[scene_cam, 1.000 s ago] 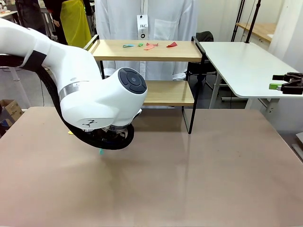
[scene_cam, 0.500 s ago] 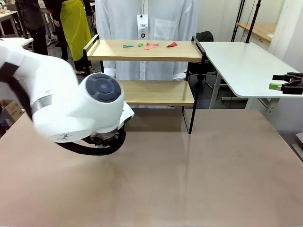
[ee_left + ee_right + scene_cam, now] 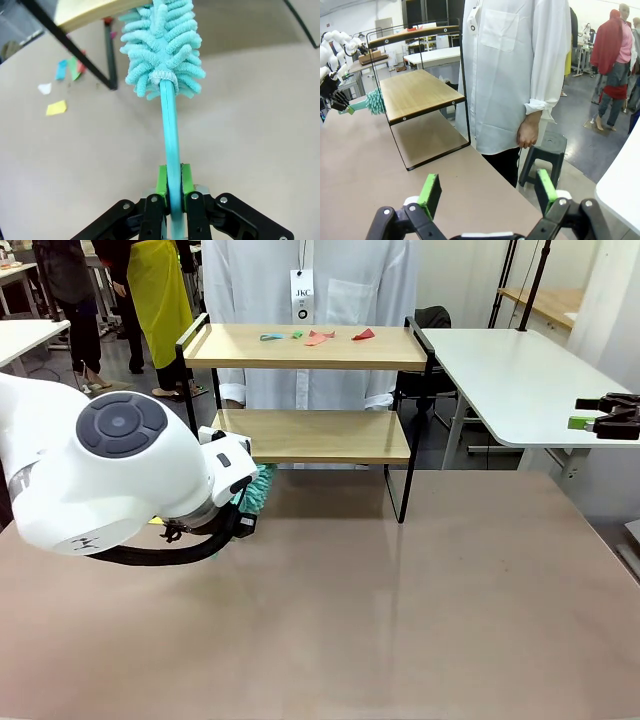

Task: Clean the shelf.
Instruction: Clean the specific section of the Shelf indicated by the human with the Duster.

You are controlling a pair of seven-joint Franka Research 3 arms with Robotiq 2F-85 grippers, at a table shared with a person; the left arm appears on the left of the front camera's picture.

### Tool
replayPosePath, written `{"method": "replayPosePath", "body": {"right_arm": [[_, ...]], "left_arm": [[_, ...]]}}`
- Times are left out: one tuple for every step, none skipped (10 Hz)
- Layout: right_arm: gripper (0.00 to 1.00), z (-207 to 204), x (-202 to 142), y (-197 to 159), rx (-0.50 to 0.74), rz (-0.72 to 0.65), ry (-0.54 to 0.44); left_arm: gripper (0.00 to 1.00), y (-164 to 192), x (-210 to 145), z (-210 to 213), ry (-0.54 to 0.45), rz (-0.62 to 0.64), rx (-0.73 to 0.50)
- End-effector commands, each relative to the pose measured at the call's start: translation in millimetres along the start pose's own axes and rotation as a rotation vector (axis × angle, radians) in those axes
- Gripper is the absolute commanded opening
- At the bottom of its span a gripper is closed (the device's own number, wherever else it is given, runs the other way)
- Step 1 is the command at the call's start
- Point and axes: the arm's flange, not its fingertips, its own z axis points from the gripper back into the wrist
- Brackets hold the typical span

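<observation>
We see the shelf (image 3: 310, 346) standing at the far edge of the brown counter (image 3: 420, 620), its 2 wooden boards held in a thin black frame. A person (image 3: 310, 280) in a white coat stands just behind it. On the top board lie 4 paper scraps (image 3: 320, 338), teal, green, pink and red, in a loose row near the middle.

The left tool (image 3: 171, 175) is pressed together on the thin handle of a teal duster (image 3: 162, 50), with its green pads (image 3: 161, 179) on either side of the stem. The fluffy head points away from the tool, right by the front left corner of the lower board. We cannot tell whether it touches the wood. From the front, the bulky white left arm hides most of the handle, and the head peeks out just below that corner.

More loose scraps (image 3: 56, 107), yellow, white, blue and green, lie on the counter near the shelf's black leg.

The right tool (image 3: 487, 192) is spread wide with nothing between its pads. It hovers at the right side, over a white side table (image 3: 510, 380), well apart from the shelf. Its own camera looks along the counter toward the shelf's right end and the person's hand (image 3: 526, 135), with a dark stool (image 3: 545, 150) beyond.
</observation>
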Motion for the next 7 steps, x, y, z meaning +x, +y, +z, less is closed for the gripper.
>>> {"method": "replayPosePath", "body": {"right_arm": [[1.0,-1.0,4.0,0.7,-0.001,-0.009,0.015],[1.0,-1.0,4.0,0.7,-0.001,-0.009,0.015],[1.0,-1.0,4.0,0.7,-0.001,-0.009,0.015],[1.0,-1.0,4.0,0.7,-0.001,-0.009,0.015],[1.0,-1.0,4.0,0.7,-0.001,-0.009,0.015],[1.0,-1.0,4.0,0.7,-0.001,-0.009,0.015],[1.0,-1.0,4.0,0.7,-0.001,-0.009,0.015]], "left_arm": [[0.13,36.3,-22.4,19.0,0.041,-0.113,-0.121],[0.13,44.1,-19.6,18.4,0.063,-0.155,-0.157],[0.13,52.2,-19.6,17.8,0.072,-0.197,-0.201],[0.13,59.2,-16.7,18.5,0.086,-0.234,-0.202],[0.13,64.7,-17.2,21.6,0.08,-0.275,-0.233],[0.13,70.2,-16.1,23.6,0.083,-0.341,-0.285],[0.13,76.8,-15.0,25.0,0.085,-0.382,-0.331]]}}
